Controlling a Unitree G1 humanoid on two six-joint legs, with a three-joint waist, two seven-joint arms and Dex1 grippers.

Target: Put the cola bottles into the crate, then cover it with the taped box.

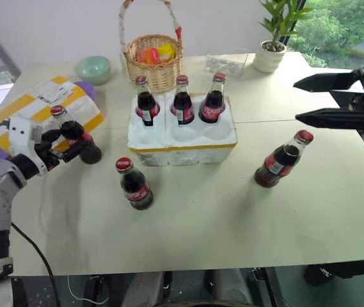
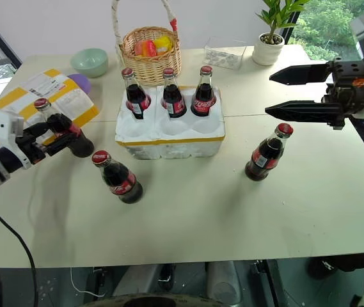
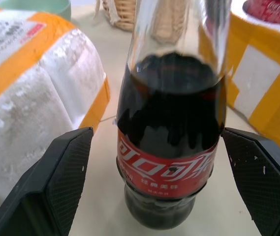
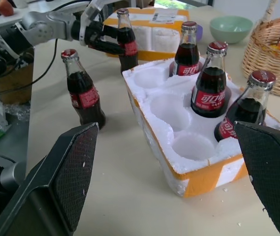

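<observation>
Clearly the left hand (image 1: 66, 142), spread around an upright cola bottle (image 3: 171, 147) near the surface's left edge, could topple it closing off-centre.

Soft daylight fills the scene, coming from the windows (image 1: 341, 32) behind the table (image 1: 233, 224), and the bottles (image 1: 135, 184) cast only faint, short shadows toward the camera. The head views are evenly bright and sharp. In the left wrist view the nearest bottle (image 3: 171, 142) shows pale reflections on its glass.

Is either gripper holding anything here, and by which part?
Nothing held. The left gripper stands open around a cola bottle at its label; the right gripper hangs open.
</observation>
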